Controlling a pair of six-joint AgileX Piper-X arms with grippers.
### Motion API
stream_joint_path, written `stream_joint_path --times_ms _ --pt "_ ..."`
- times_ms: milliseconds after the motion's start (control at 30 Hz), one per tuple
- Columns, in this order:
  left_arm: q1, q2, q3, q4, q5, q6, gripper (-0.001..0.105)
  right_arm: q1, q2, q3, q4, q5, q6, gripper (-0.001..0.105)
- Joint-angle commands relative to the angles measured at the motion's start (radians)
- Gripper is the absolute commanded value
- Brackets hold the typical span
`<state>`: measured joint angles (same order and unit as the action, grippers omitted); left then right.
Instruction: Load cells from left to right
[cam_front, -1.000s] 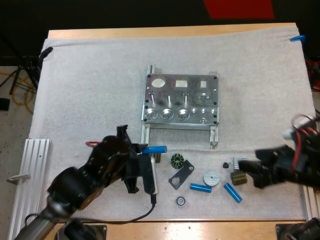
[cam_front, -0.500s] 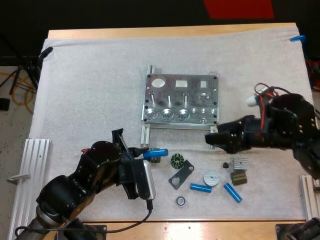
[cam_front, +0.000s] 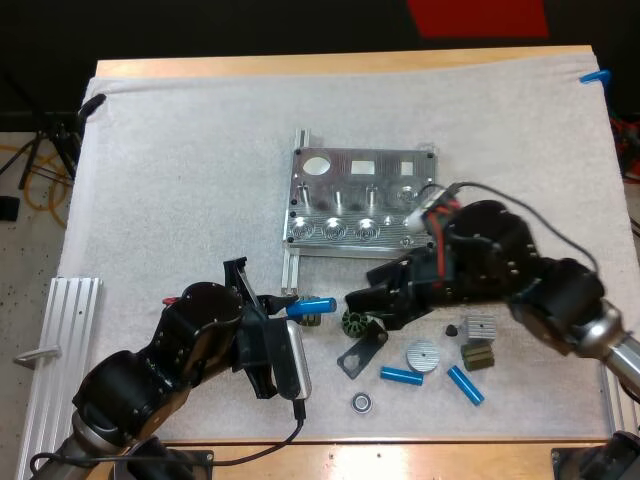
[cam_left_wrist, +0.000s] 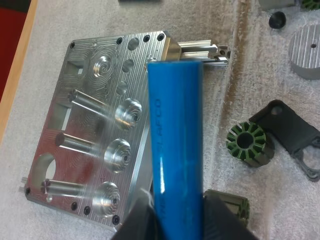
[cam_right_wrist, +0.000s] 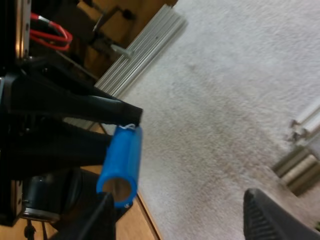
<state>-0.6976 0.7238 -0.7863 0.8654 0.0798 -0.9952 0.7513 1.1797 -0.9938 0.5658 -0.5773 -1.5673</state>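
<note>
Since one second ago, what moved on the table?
The right pincer swung left from the mat's right edge up to the blue cell; it is open. The left pincer shifted slightly and kept its grip on that cell. The metal fixture and loose parts stayed put.

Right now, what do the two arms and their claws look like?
Left arm and right arm: glossy black, rounded bulky joints. Left claw: two slim black fingers. Right claw: the same, one ribbed pad; red and white wires at its wrist.
</note>
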Motion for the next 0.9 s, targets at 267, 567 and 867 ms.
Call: stream_joint_path --times_ms 267,567,867 --pt "-0.006 -0.005 -0.003 -0.002 0.007 -0.018 0.000 0.069 0.066 -0.008 -0.153 -0.009 0.047 0.054" --pt "-0.006 -0.005 -0.003 -0.002 0.007 -0.018 0.000 0.069 0.096 -0.008 -0.166 -0.063 0.098 0.028" --pt "-0.006 -0.005 -0.003 -0.014 -0.018 -0.034 0.003 0.069 0.096 -0.008 -0.163 -0.071 0.098 0.000"
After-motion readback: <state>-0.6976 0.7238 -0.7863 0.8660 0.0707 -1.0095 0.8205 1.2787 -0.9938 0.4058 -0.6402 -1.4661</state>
